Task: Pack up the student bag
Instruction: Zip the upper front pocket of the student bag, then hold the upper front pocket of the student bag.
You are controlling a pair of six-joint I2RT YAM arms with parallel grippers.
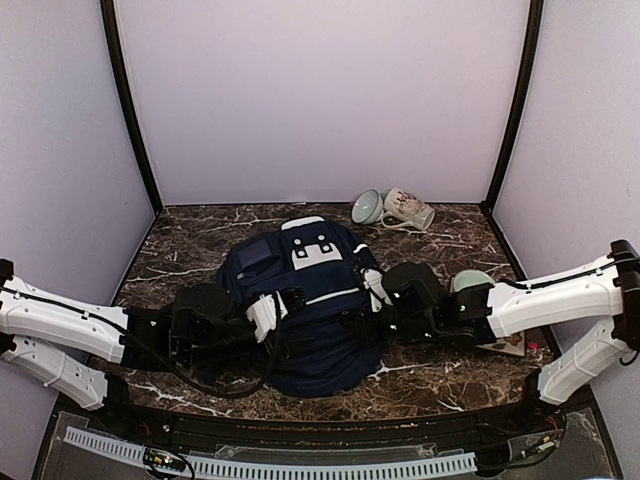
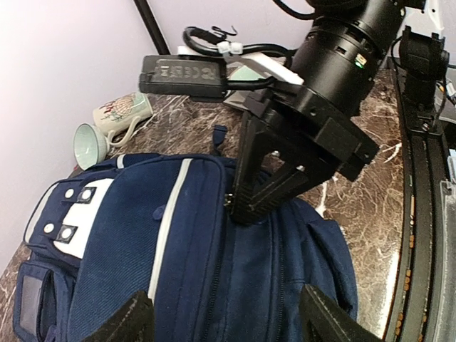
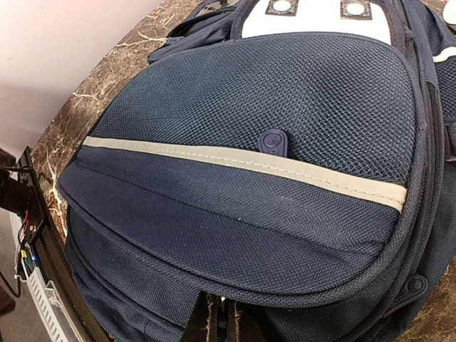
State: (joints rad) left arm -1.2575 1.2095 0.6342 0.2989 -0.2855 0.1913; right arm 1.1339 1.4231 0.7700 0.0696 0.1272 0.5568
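Crowding your student bag [image 1: 310, 310] from both sides: left pincer [image 2: 224, 324] spread, right pincer [image 2: 260, 199] pinching its zip; mug [image 1: 408, 208] and bowl [image 1: 366, 207] lie beyond its top, which points away from you.

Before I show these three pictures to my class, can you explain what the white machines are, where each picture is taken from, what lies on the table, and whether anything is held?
They are two white robot arms, each ending in a two-finger claw. One picture looks down from above; the other two come from cameras on each wrist. On the brown marbled table lies a large navy-blue fabric backpack with white stripe trim. At the back lie a tipped pale-green bowl and a white patterned mug on its side. The right claw is shut, pinching the bag's zipper edge. The left claw is open over the bag, holding nothing.
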